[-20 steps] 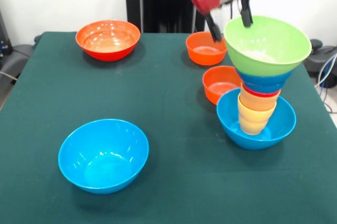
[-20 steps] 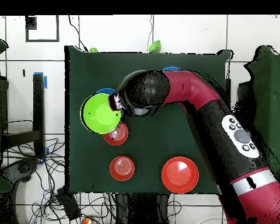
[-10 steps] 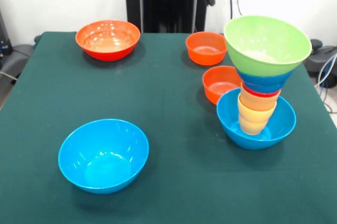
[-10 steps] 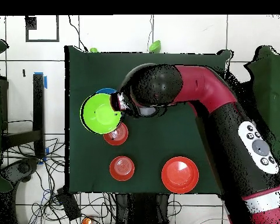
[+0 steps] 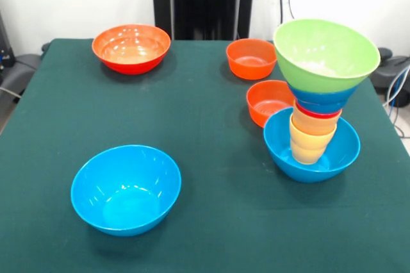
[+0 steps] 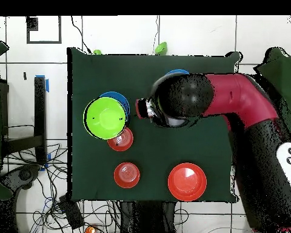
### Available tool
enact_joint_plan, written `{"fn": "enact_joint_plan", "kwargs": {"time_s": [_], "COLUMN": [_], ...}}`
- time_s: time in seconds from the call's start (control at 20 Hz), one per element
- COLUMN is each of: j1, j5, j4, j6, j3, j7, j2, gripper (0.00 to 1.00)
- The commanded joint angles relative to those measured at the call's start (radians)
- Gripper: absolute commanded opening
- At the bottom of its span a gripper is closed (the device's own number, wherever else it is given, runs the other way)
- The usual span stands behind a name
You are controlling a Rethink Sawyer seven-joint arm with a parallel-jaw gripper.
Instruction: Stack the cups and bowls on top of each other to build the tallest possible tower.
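Gripper (image 6: 149, 110) shows in the overhead view, as a small bit at the end of the red and black arm (image 6: 233, 103), mostly hidden under the arm's bulky head; how far open it is cannot be told, and nothing can be seen held or touched by it. It sits over bare cloth just beside the tower (image 5: 318, 103), apart from it. In the front view the gripper's fingers show blurred against the dark shapes at the top edge. Tower stands near the right edge of the green table (image 5: 211, 157) in the front view: large light blue bowl (image 5: 282, 148) as base, yellow-orange cups (image 5: 307, 145) nested inside it, a thin red rim above them, then small dark blue bowl (image 5: 320, 101), then large green bowl (image 5: 327, 52) on top, widest, tilted a little. A small orange bowl (image 5: 266, 99) sits touching or just beside the base bowl on its far-left side; another small orange bowl (image 5: 250, 58) lies further back, near the green bowl's rim. Large orange bowl (image 5: 131, 47) at the far left of the table, well apart. Second large light blue bowl (image 5: 125, 188) upright and alone, near left front.
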Motion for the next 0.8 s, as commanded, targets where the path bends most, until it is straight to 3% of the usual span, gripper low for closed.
{"fn": "enact_joint_plan", "kwargs": {"time_s": [0.05,0.4,0.8], "j1": [-0.041,-0.089,-0.084], "j5": [-0.218,-0.286,-0.322], "j4": [0.096,0.087,0.03], "j6": [-0.126,-0.133,-0.208], "j3": [-0.01,0.016,0.062], "j7": [-0.286,-0.318,-0.337], "j2": [0.008,0.061,0.172], "gripper": [1.0,1.0,1.0]}}
